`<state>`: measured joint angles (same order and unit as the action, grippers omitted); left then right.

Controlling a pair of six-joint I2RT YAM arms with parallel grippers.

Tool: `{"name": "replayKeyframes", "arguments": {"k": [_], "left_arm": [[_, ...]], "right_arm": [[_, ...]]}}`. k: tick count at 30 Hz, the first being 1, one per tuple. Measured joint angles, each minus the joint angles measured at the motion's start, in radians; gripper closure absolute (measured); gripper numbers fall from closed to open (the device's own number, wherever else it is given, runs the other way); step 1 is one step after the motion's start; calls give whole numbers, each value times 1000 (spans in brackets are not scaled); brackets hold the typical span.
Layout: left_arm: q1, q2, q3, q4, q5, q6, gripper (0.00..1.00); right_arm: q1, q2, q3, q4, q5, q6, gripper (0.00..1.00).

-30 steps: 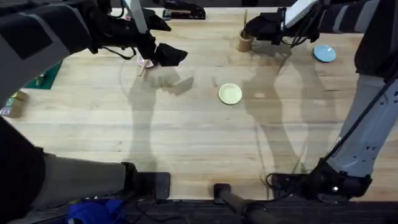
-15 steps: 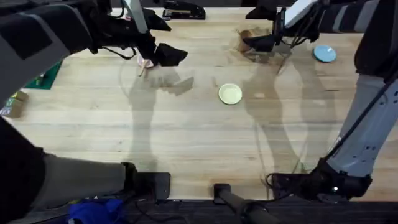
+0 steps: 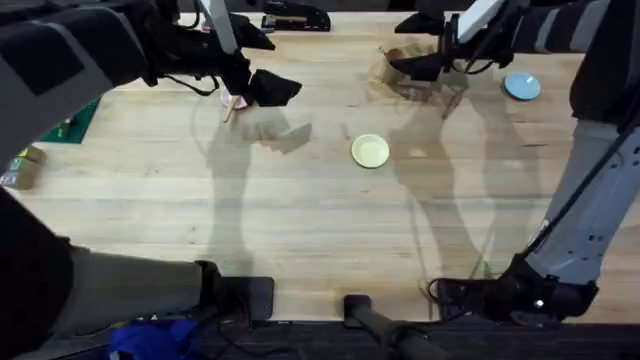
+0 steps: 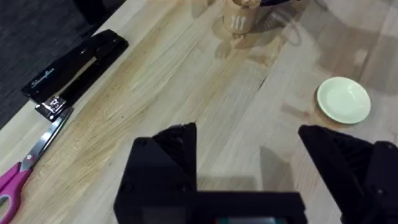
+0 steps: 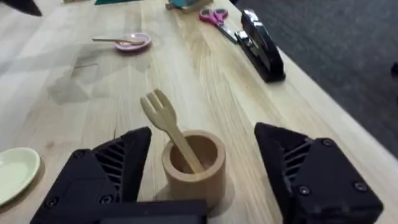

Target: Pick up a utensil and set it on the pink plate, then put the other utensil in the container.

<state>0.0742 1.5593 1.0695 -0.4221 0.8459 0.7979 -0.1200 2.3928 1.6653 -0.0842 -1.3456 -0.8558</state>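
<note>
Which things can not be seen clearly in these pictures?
- Pink plate, overhead: mostly covered by the left arm.
- Utensil on the pink plate, right wrist: too small to tell its head shape.
- Wooden cup, overhead: partly behind the right gripper.
- Pink-handled scissors, left wrist: cut off by the edge.

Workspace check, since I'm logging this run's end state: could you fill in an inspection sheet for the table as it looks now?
Surface: pale wooden table, yellow plate near the middle.
Job's things: wooden fork stands tines up in the wooden cup; the other utensil lies across the pink plate.
Clutter: yellow plate, blue plate, black stapler, pink-handled scissors.
Grippers: left gripper open, holding nothing; right gripper open, fingers either side of the cup.
Cables: a dark cable by the right arm's base.
Surroundings: dark floor beyond the table's far edge.
</note>
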Motion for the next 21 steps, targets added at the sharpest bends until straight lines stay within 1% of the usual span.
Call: {"name": "replayKeyframes", "arguments": {"k": [4, 9, 14, 21], "left_arm": [[0, 0, 0, 0, 0, 0, 7], [0, 0, 0, 0, 0, 0, 6], [0, 0, 0, 0, 0, 0, 6], [0, 0, 0, 0, 0, 0, 6]], "right_arm": [[0, -18, 0, -41, 45, 40, 4], [-2, -126, 0, -139, 120, 58, 3], [-3, -260, 1, -315, 219, 38, 3], [-3, -404, 1, -577, 376, -24, 3]]}}
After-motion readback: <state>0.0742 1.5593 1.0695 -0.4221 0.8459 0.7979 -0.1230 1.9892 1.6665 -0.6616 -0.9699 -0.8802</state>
